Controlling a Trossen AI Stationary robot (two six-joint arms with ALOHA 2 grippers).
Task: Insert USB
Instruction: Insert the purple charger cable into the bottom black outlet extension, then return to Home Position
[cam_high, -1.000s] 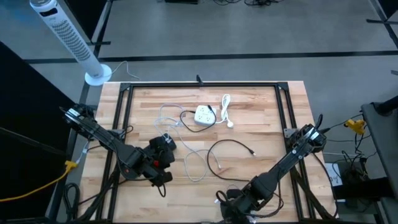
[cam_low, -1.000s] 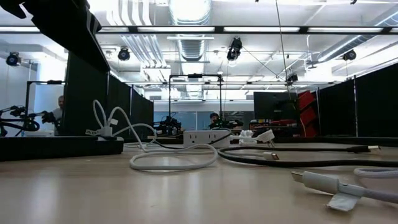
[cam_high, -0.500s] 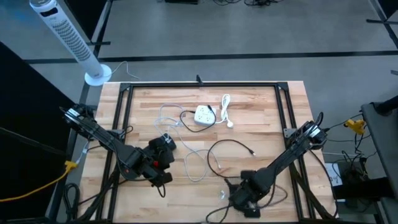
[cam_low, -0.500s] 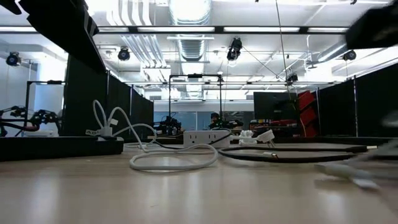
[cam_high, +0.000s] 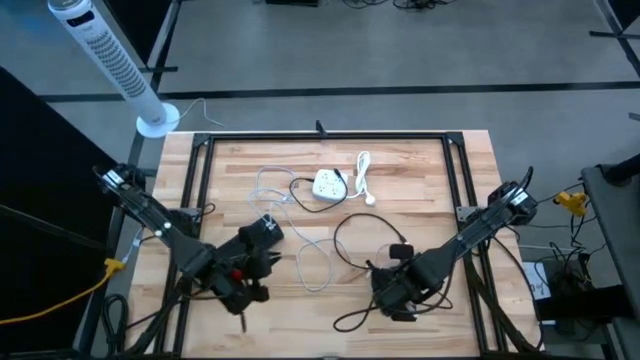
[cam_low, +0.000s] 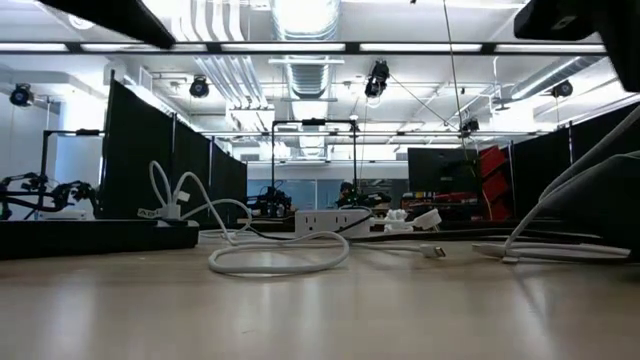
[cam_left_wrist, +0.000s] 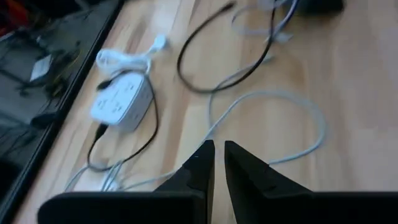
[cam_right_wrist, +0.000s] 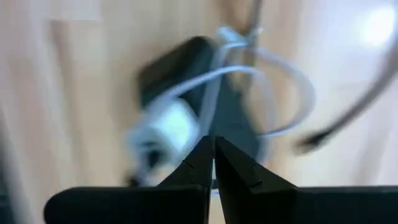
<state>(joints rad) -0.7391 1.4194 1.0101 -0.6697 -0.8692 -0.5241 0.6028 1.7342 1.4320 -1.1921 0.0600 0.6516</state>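
A white power strip (cam_high: 327, 185) lies at the table's far middle, also seen in the left wrist view (cam_left_wrist: 121, 102). A white USB cable (cam_high: 312, 265) and a black cable (cam_high: 350, 235) loop over the wood in front of it. My right gripper (cam_high: 398, 264) points down over the near right part of the table. It is shut (cam_right_wrist: 213, 142), with the white cable looped over a black box below its tips. My left gripper (cam_high: 263, 234) hovers shut (cam_left_wrist: 217, 155) at the near left, aimed toward the strip, holding nothing. My right gripper comes at the white USB cable from above, pointing down, close to its plug end (cam_right_wrist: 186, 140). Blur and the fingers themselves hide the exact place of contact. In the low view the cable (cam_low: 545, 210) climbs slanting off the table toward the gripper.
A black metal frame (cam_high: 320, 134) borders the table. A second white cable (cam_high: 362, 175), coiled, lies beside the strip. Bare wood lies between the two arms near the front edge. A white tower fan (cam_high: 110, 60) stands beyond the table's far left corner.
My right gripper has travelled from the near edge toward the table's middle and tipped to point straight down. The white plug that lay on the near right of the table has left it, and its cable now rises off the wood. My left arm has risen slightly.
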